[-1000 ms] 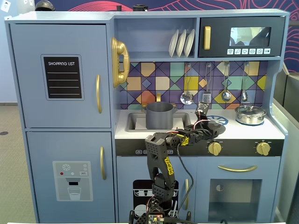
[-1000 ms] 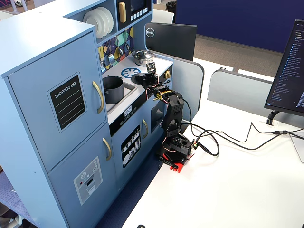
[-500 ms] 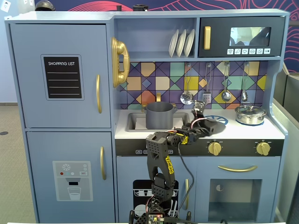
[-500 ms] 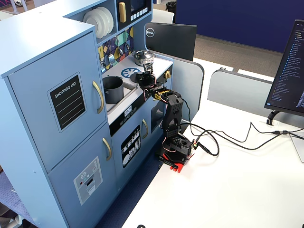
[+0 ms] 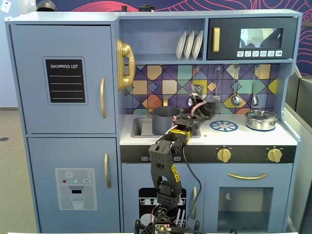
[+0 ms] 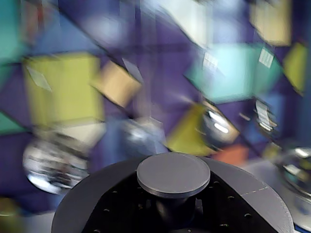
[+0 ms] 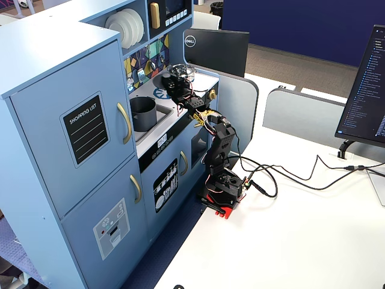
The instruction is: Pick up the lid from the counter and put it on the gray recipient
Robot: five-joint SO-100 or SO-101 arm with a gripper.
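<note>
The lid [image 6: 243,204] is held in the gripper [image 5: 204,108]: in the wrist view its flat round knob [image 6: 173,174] fills the foreground, raised on a short stem above a matte dark-gray disc, so the jaws are judged to be clamped on it, with the black fingers closing on the stem from both sides. It is carried off the counter [image 5: 287,136], level with the tiled backsplash [image 5: 161,80], presumably for clearance over the pot rim. To the gripper's left in a fixed view, and lower, the pot [image 5: 165,120] stands open in the sink [image 5: 139,127], a straight-sided matte gray cylinder. Farther right on the counter, well apart, a shiny silver pot [image 5: 262,120] is seen. The backsplash behind is blurred by motion.
</note>
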